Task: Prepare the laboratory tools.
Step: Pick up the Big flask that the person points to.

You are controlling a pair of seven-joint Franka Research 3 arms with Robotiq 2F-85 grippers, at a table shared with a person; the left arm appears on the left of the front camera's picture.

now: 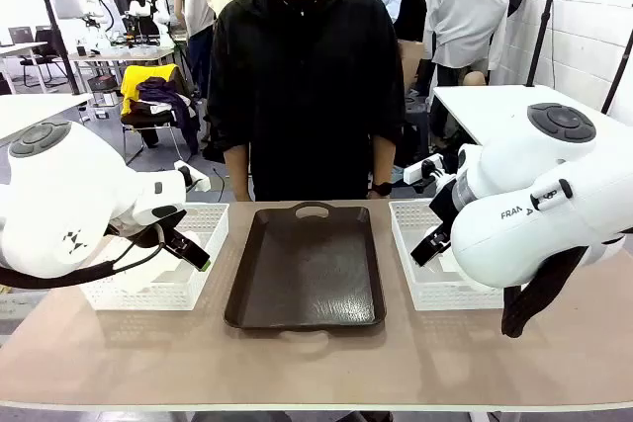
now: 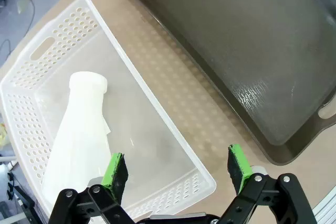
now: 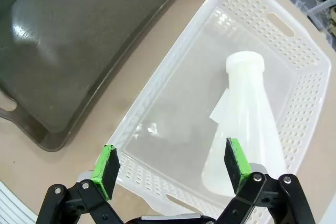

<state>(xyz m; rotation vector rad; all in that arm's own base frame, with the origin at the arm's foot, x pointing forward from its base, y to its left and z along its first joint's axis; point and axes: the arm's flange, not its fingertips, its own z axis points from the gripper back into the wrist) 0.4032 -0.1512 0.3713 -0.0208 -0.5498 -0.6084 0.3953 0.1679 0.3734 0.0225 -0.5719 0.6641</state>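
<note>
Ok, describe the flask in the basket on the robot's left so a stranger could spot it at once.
Start at the dark brown tray mid-table, then the white mesh basket on its robot-left side. Lying on its side in there is a frosted-white conical flask, the basket's sole content; its twin lies in the right basket.

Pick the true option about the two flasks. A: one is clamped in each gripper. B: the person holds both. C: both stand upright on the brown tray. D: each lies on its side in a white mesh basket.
D: the left flask lies on its side in the left basket, and the right flask likewise in the right basket.
</note>
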